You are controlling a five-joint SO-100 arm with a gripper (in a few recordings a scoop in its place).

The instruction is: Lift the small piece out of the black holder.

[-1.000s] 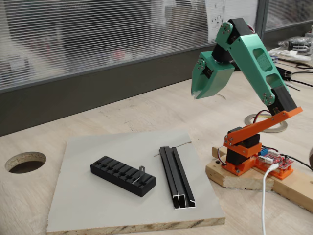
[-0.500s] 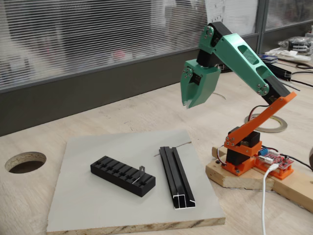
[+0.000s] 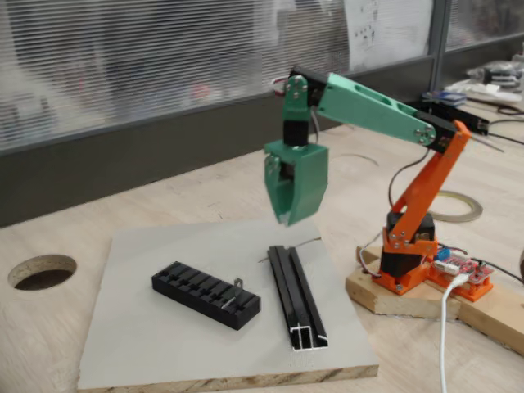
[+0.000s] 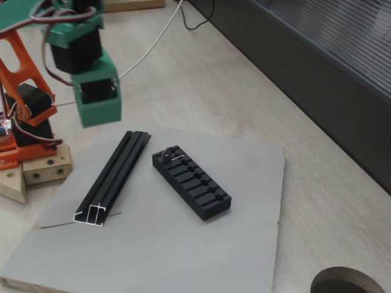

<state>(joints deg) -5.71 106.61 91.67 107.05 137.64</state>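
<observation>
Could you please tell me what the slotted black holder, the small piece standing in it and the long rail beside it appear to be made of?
The black holder looks like matte plastic, possibly printed: dull, no glints. The small piece seems thin grey metal, pale against the black. The rail looks like black-coated metal, probably aluminium: its cut end shows a bright, silvery hollow profile.

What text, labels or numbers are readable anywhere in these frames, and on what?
None readable.
Paper sheet on the window: printed lines, too small and blurred to read.
Red circuit board at the arm's base: any markings too small to read.
Gripper, black holder, channel rail: no visible markings.
</observation>
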